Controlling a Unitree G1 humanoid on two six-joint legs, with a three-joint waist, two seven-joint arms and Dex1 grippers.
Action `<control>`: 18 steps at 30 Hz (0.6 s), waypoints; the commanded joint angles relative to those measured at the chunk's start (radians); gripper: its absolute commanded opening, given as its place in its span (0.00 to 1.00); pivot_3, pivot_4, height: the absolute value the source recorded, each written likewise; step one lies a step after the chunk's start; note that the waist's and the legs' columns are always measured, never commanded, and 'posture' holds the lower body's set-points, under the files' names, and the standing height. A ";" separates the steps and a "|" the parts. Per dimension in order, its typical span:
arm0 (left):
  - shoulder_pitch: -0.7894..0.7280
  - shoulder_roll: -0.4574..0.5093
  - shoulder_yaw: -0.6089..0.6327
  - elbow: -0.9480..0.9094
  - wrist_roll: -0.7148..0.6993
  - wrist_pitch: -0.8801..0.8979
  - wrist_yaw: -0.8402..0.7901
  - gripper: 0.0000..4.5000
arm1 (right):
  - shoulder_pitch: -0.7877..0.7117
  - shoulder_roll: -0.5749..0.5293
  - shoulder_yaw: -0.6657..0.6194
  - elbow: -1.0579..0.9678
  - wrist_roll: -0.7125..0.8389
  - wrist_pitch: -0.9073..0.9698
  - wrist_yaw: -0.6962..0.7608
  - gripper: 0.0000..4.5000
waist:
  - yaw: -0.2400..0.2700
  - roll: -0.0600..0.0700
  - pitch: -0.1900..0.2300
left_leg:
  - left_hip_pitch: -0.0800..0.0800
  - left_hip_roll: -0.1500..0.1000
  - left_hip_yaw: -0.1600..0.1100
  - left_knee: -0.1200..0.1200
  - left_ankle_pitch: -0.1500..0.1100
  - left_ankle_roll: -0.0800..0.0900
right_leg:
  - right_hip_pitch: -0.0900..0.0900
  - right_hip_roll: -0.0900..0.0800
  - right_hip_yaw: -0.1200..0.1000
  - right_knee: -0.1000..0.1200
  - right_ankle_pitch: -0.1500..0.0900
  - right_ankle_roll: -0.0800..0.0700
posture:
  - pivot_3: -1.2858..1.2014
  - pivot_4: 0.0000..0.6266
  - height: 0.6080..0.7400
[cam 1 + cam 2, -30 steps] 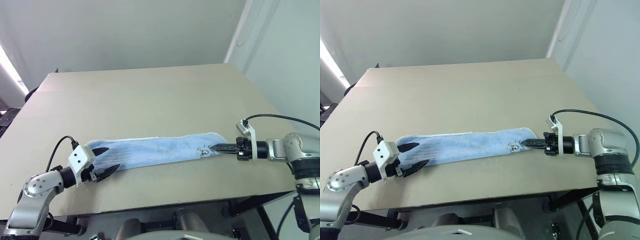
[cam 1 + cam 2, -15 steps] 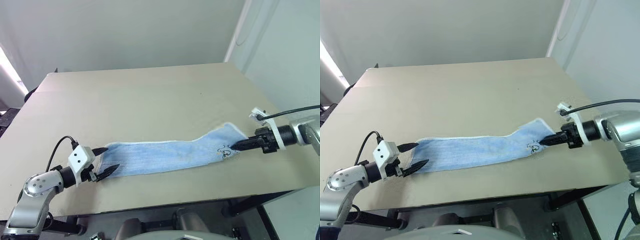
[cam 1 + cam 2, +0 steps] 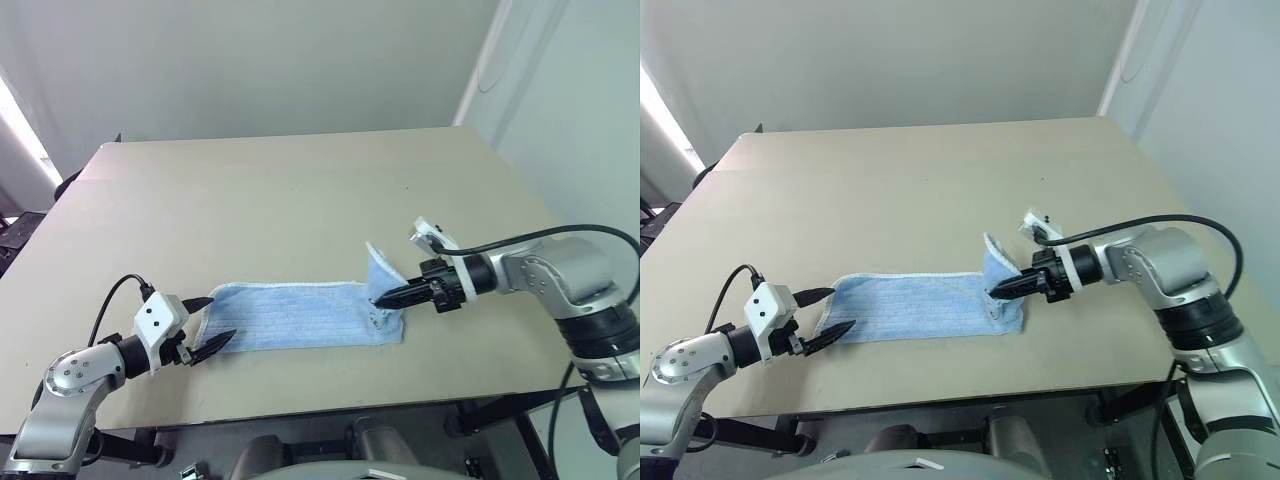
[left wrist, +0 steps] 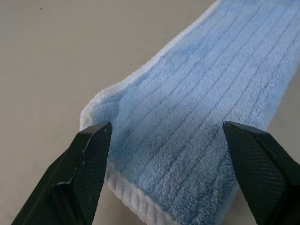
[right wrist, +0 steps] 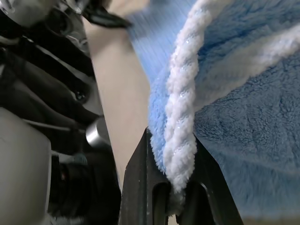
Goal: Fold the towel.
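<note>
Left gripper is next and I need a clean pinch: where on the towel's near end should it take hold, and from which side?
Take the towel by the white-stitched end edge lying flat between the open left gripper fingers. Come straight along the towel's length, low to the table; that end is a single flat layer, while the right gripper holds the other end lifted.

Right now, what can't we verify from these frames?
- Towel embroidered mark's full shape: only partly visible on the lifted right end, head views.
- Left gripper contact with the towel's left end: cannot tell; fingers straddle it, left wrist view.
</note>
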 commanded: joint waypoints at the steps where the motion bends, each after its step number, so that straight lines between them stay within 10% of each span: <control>1: -0.010 0.006 0.010 -0.027 -0.001 -0.006 0.007 0.88 | -0.025 0.050 0.029 0.016 -0.005 -0.059 0.011 0.00 | 0.003 0.000 0.000 | 0.000 0.000 0.000 0.000 0.000 0.000 | 0.000 0.000 0.000 0.000 0.000 0.000 | 0.52 0.00 1.00; 12: 0.008 0.009 0.021 -0.035 0.001 -0.013 0.016 0.88 | -0.046 0.160 0.195 0.145 -0.139 -0.225 0.049 0.00 | 0.004 0.000 0.000 | 0.000 0.000 0.000 0.001 0.000 0.000 | 0.000 0.000 0.000 0.001 0.001 0.000 | 0.52 0.00 1.00; 18: 0.017 0.008 0.021 -0.041 -0.004 -0.009 0.017 0.88 | -0.050 0.197 0.202 0.174 -0.157 -0.238 0.055 0.41 | 0.004 0.000 0.000 | 0.000 0.000 0.000 0.001 0.000 0.000 | 0.000 0.000 -0.001 0.001 0.003 -0.003 | 0.52 0.00 1.00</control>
